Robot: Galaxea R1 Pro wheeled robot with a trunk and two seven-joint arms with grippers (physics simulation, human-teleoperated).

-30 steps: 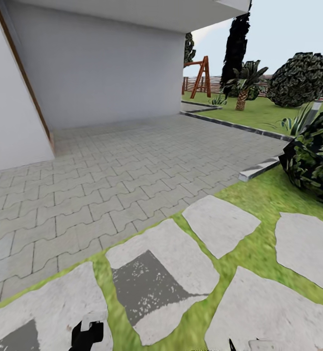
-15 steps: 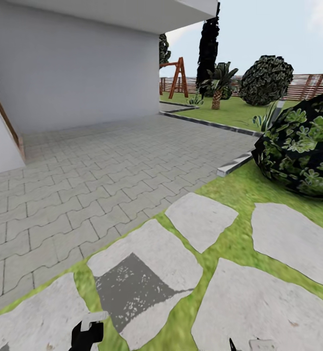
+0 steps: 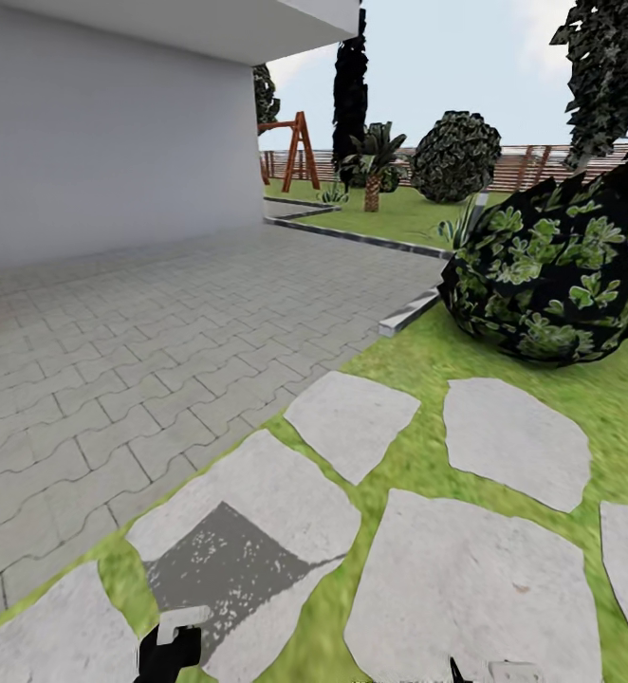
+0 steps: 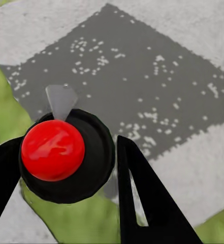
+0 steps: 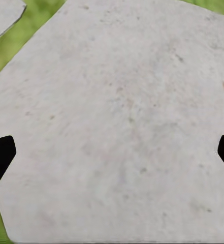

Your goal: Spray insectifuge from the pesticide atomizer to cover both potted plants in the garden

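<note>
The pesticide atomizer (image 4: 53, 150) shows end-on in the left wrist view: a round black body with a red domed cap and a small pale nozzle. My left gripper (image 4: 66, 157) is shut on it, one black finger on each side. In the head view that gripper (image 3: 169, 653) sits at the bottom edge with the atomizer's pale end (image 3: 183, 617) sticking out above it. My right gripper (image 5: 112, 152) is open over a pale stepping stone (image 5: 122, 117). I stand at the edge of the garden lawn (image 3: 428, 360). The potted plants are out of view.
Grey stepping stones (image 3: 513, 436) cross the grass ahead. A large dark leafy bush (image 3: 551, 275) blocks the right. Paved driveway (image 3: 143, 323) and the house wall (image 3: 105, 142) lie left. Far off stand a palm (image 3: 373, 166), a round shrub (image 3: 456, 156), a swing frame (image 3: 295, 147) and a slatted fence (image 3: 532, 166).
The whole head view has slid left, so the camera has turned right. The bush now fills more of the right side. Both grippers keep their places at the bottom edge.
</note>
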